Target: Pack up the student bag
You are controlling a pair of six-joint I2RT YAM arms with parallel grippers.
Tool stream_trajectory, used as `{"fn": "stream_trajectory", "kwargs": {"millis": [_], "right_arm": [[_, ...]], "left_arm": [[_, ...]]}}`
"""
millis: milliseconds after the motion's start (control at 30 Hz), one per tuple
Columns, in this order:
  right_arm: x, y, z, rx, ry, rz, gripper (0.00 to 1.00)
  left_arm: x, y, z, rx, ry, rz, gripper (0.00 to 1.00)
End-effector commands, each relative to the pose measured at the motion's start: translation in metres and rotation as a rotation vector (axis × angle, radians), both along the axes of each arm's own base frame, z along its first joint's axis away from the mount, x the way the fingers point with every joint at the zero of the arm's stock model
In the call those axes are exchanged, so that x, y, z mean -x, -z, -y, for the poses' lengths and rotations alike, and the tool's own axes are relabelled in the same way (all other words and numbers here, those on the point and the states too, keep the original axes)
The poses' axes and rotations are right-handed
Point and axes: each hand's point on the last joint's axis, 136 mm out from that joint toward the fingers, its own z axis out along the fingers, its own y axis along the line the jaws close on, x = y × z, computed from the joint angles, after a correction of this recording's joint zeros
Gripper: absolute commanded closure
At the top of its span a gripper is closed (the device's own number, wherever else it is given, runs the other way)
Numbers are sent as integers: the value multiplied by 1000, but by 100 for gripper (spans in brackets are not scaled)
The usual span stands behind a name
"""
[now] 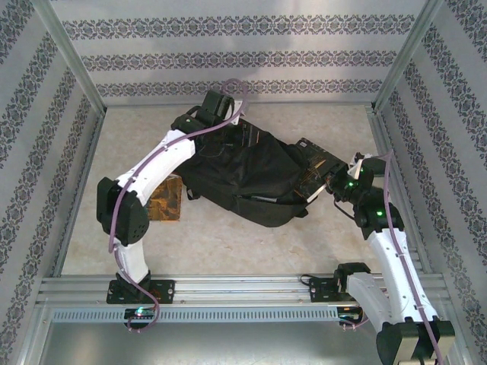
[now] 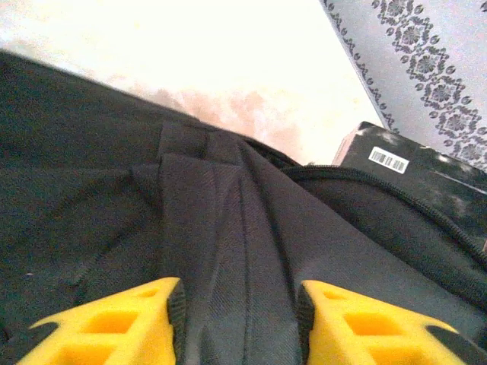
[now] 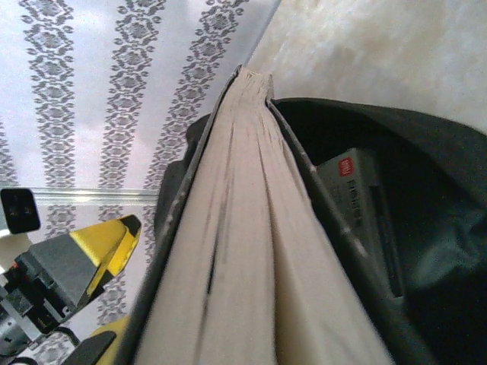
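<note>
Robot test cell, not a lived-in room. Bare aluminium posts (image 1: 72,61) frame the flat panel walls (image 1: 243,46), which are papered in grey floral stripes (homely dressing, skin-deep). The ground is a pale stone-look tabletop (image 1: 228,243). My left arm (image 1: 163,156) and right arm (image 1: 392,251) are bolted to an aluminium rail (image 1: 243,293) at the near edge. Purple cables (image 1: 112,228) run along them.

Left gripper (image 2: 240,295) at the student bag (image 2: 84,167), fabric fold (image 2: 221,213) in view by its yellow fingers (image 2: 114,319).
The fingers stand apart and the black ridge shows in the gap. Pinched, just flanked, or not between them at all? Can't tell. On the right, the zip (image 2: 411,201) curves round the bag's mouth, with a black book (image 2: 434,171) and its barcode label (image 2: 389,160) just beyond.
</note>
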Motion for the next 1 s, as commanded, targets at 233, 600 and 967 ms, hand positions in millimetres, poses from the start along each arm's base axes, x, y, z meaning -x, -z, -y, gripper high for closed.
{"fn": "stream_trajectory", "kwargs": {"millis": [233, 600, 967], "right_arm": [[11, -36, -27, -122, -96, 141, 100], [10, -34, -34, -129, -103, 144, 100], [8, -38, -36, -146, -103, 158, 100]], "left_arm": [[76, -41, 58, -126, 130, 84, 32], [94, -20, 92, -224, 143, 44, 28], [99, -12, 116, -211, 172, 35, 24]]}}
